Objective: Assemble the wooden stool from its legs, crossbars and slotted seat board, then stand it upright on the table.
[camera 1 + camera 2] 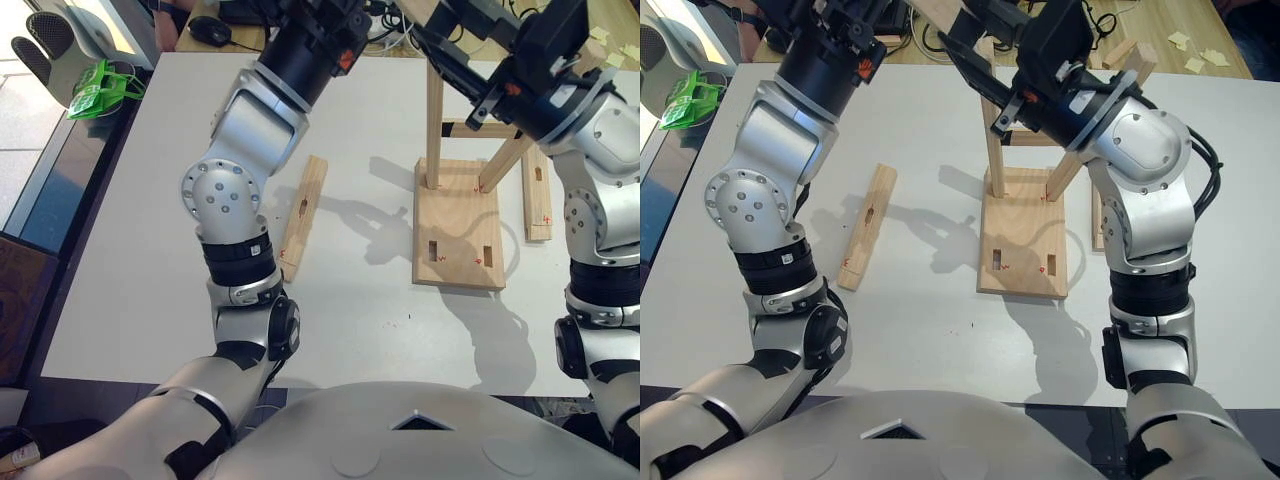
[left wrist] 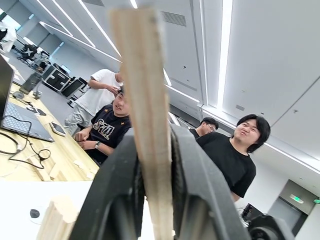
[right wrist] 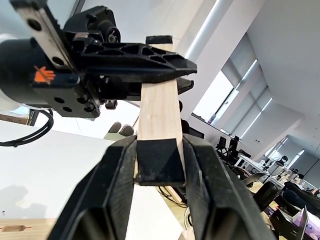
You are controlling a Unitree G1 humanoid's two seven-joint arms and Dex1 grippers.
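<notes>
The slotted seat board (image 1: 460, 240) lies flat on the white table (image 1: 130, 280). One leg (image 1: 434, 120) stands upright in it, a second leg (image 1: 505, 160) leans beside it, and a crossbar (image 1: 468, 128) joins the two. Above this assembly a wooden bar (image 3: 159, 107) is held at both ends. My right gripper (image 3: 156, 165) is shut on its near end and my left gripper (image 2: 150, 190) is shut on the other end of the bar (image 2: 142, 90). A loose slotted leg (image 1: 303, 213) lies left of the board. Another loose piece (image 1: 537, 195) lies to its right.
A black mouse (image 1: 210, 30) sits on the desk beyond the table's far edge. A green bag (image 1: 100, 88) lies on a bin beside the table's left side. Bare tabletop stretches in front of the seat board and around the loose leg.
</notes>
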